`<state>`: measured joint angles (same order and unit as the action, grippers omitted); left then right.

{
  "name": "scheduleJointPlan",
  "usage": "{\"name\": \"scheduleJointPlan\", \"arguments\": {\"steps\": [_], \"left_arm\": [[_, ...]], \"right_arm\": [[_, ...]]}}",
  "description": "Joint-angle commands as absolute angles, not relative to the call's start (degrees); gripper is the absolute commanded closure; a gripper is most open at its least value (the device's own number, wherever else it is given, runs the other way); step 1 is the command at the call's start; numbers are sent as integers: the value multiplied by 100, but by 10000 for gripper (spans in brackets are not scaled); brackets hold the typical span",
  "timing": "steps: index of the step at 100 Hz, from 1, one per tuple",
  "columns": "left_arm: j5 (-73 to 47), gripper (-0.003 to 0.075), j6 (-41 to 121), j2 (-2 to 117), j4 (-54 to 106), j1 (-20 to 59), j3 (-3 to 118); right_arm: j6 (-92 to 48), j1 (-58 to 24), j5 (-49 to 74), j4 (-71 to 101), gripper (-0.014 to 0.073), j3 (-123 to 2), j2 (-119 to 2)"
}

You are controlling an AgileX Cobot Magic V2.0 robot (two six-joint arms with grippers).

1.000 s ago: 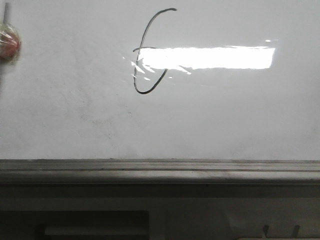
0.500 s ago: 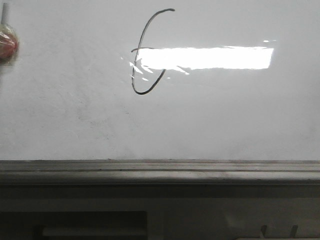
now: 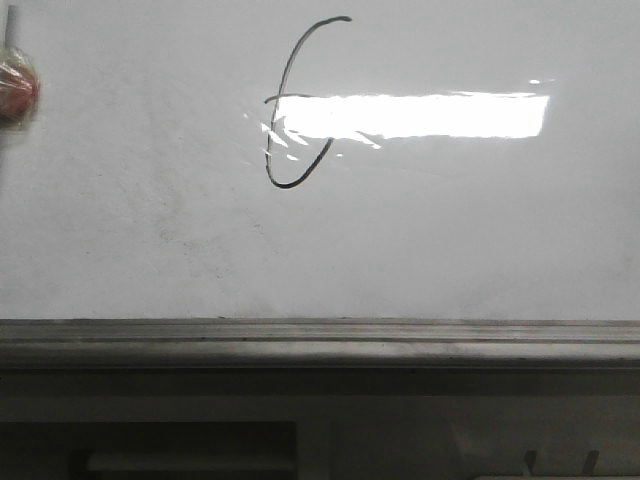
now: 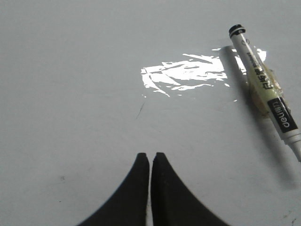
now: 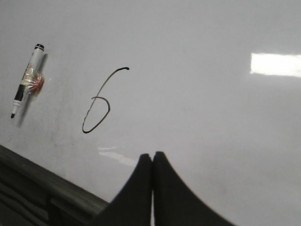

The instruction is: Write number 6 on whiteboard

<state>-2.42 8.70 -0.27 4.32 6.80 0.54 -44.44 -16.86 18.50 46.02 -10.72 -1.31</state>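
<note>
Right gripper (image 5: 152,157) clamped shut, empty, just off whiteboard (image 5: 202,117). Left gripper (image 4: 150,157) likewise pinched together, nothing held. Grey ledge (image 3: 320,340) under board. Number 6 (image 3: 295,105) drawn above ledge (glare crosses loop). Marker (image 5: 27,80) stuck on board beside 6.

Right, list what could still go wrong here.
The marker is stuck to the whiteboard uncapped, beside the number 6; a passing arm could knock it off or smear the ink. Both tools, left and right, are shut and empty near the board, so a forward drift might scrape it. Glare hides part of the loop from the front view.
</note>
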Motion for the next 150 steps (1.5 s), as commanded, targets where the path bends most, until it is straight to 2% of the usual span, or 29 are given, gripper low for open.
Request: {"name": "scheduleJointPlan", "arguments": {"steps": [1,40,50,63,71,85,96,150], "left_arm": [[149,740,813,-204,456,727,-231],[149,740,813,-204,456,727,-231],[149,740,813,-204,456,727,-231],[149,740,813,-204,456,727,-231],[149,740,813,-204,456,727,-231],[149,740,813,-204,456,727,-231],[149,740,813,-204,456,727,-231],[149,740,813,-204,456,727,-231]], "right_arm": [[-4472,-1648,1490,4711,658,-1228,-185],[-4472,-1648,1267,4651,659,-1224,-185],[-4275,-1648,993,3655,658,-1187,-185],[-2257,-1418,202,1334,659,-947,-185],[-1653,-1054,107,521,659,-782,-185],[-1628,-321,54,373,659,-329,-157],[-1628,-96,0,254,659,2,55],[-1628,-12,102,0,659,182,165]]}}
